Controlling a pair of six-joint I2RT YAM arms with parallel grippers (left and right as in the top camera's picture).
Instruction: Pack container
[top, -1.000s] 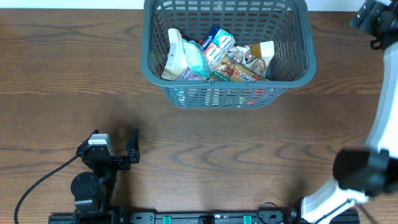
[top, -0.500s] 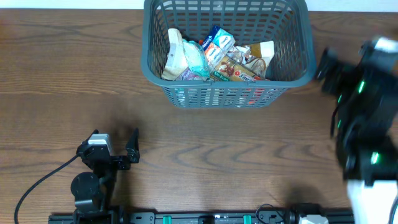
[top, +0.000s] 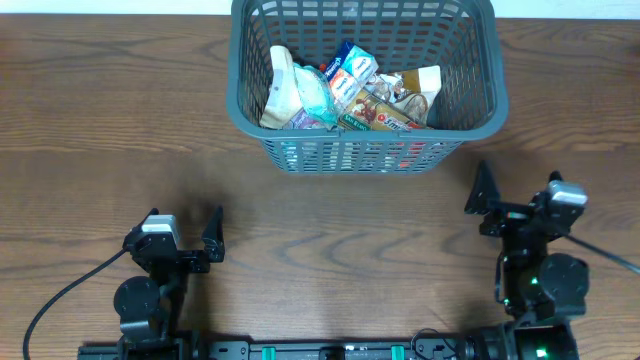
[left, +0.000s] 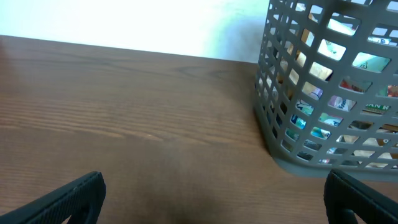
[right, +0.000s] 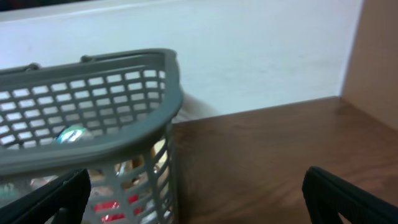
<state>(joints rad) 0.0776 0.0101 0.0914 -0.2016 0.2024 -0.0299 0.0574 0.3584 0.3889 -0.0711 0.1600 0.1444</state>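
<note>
The container (top: 470, 115) is a dark grey lattice basket at the back middle of the table, holding several snack packets (top: 345, 90). It also shows in the left wrist view (left: 298, 149) and in the right wrist view (right: 124, 81). My left gripper (top: 185, 225) is open and empty, raised at the front left, well short of the basket. My right gripper (top: 517, 189) is open and empty at the front right, just beyond the basket's right corner. Both wrist views show fingertips wide apart with wood and part of the basket between them.
The brown wooden table (top: 80, 110) spreads left and right of the basket. A pale wall (right: 261, 56) runs behind the table. A black cable (top: 60, 295) trails from the left arm's wrist camera to the front edge.
My right arm has swung down from high at the far right and is still moving at the front right. The left arm and the basket have not moved.
</note>
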